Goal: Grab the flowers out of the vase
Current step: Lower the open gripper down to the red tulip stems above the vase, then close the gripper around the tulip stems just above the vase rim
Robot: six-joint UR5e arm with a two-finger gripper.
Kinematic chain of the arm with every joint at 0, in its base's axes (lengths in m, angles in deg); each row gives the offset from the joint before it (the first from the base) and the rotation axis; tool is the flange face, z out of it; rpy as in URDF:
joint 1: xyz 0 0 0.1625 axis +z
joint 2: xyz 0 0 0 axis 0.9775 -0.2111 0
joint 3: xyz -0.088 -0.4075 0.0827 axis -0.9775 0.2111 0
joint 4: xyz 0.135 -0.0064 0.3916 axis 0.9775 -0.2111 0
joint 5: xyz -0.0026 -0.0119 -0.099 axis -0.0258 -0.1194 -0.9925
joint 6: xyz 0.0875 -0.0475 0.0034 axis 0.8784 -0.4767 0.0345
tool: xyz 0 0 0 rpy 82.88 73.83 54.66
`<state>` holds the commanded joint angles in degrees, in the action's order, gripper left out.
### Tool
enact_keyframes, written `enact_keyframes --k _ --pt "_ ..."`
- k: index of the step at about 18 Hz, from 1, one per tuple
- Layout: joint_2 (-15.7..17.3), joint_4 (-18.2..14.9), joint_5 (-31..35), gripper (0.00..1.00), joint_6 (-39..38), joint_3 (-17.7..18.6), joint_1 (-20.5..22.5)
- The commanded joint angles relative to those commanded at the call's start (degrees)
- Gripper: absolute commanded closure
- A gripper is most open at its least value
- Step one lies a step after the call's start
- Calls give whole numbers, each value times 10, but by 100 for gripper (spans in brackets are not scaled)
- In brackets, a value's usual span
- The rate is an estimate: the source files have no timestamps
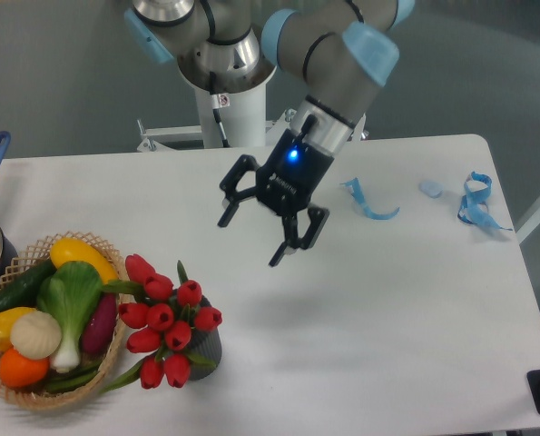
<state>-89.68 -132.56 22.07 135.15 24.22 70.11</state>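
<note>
Bare white desk (360, 309) lies between the black 2-finger claw (249, 238), fingers spread, and the red tulip flowers (165, 320) at its 7 o'clock. At their 9 o'clock, the round wicker vegetable basket (108, 361) crowds the flowers.

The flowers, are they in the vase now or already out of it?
In. The flowers stand in the vase beside the basket; the open tool hangs apart, holding nothing.

arm: reaching left | gripper (250, 242): 2 fingers spread, empty, tilted
</note>
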Motion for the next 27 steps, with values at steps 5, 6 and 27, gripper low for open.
enact_keyframes --k 5,6,27 --pt "-18 13 0 0 -28 -8 -11" --pt "-19 13 0 0 -35 -11 -14" --pt "-111 70 25 0 -33 -62 -87"
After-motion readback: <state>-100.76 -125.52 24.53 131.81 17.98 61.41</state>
